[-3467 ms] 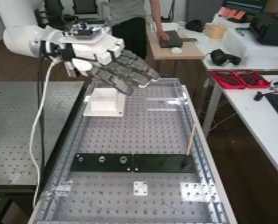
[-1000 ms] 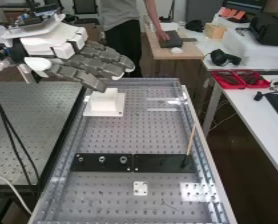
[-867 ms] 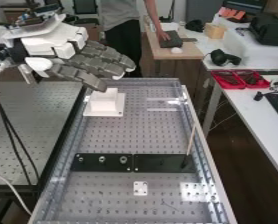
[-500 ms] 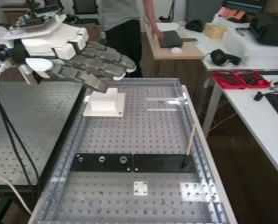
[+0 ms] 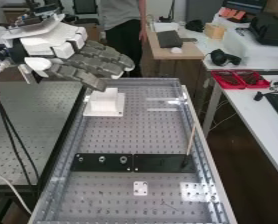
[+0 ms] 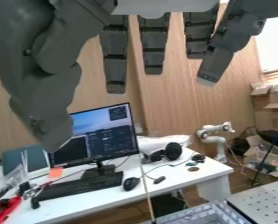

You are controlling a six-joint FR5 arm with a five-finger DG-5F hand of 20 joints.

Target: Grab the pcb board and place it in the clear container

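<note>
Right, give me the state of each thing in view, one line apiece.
Hand: open, empty.
White block: upright.
Wooden stick: standing, slightly tilted.
Black plates: flat, end to end.
Small white plate: flat.
Red trays: open, items inside.
Monitor: on.

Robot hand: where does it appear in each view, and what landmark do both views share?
High view: robot hand at upper left, fingers reaching towards the white block.
Wrist view: its fingers stand before the wood-panelled wall, part of the hand overlapping the monitor.
Shared landmark: apparently the perforated tabletop, at left in the high view.
</note>
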